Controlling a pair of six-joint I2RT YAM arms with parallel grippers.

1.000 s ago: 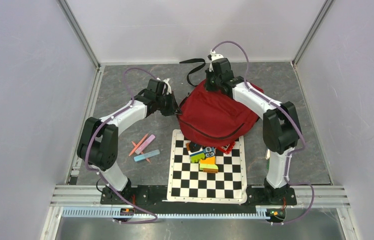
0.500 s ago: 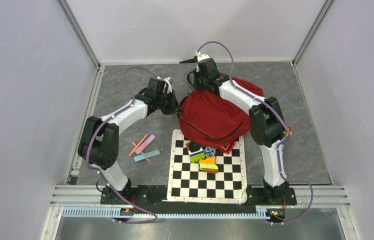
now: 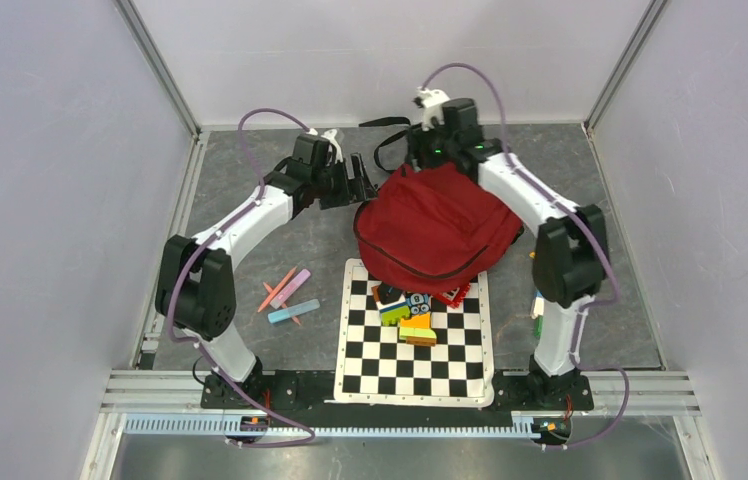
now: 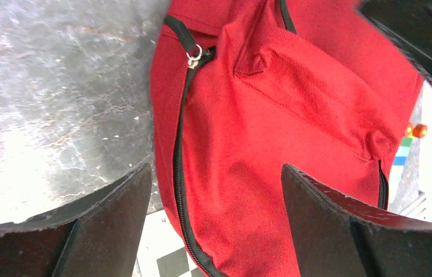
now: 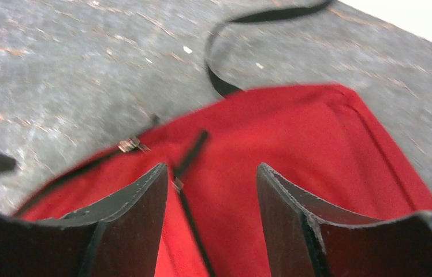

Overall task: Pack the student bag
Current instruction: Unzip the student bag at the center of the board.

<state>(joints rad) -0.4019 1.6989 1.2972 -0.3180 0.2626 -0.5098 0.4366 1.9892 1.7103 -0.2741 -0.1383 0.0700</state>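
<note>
The student bag [image 3: 435, 228], a dark red backpack with black zippers, lies slumped on the grey floor, its front edge over the checkered mat [image 3: 415, 365]. My left gripper [image 3: 363, 180] hovers open at the bag's back left corner. In the left wrist view the bag [image 4: 294, 115] and its zipper [image 4: 180, 156] fill the gap of the left gripper [image 4: 213, 173] without being gripped. My right gripper [image 3: 422, 155] is open above the bag's rear edge. The right wrist view shows the right gripper [image 5: 211, 168] over red fabric [image 5: 306, 144], with a black strap [image 5: 220, 85] beyond.
Colourful toy blocks [image 3: 408, 312] sit on the mat just in front of the bag. Several pens and markers [image 3: 288, 295] lie on the floor to the left. Small coloured items [image 3: 537, 308] show beside the right arm. Walls enclose the floor on three sides.
Both grippers have opened and let go of the bag. The left gripper moved back and up from the bag's left edge. The right gripper swung back to the right, and the bag has settled.
</note>
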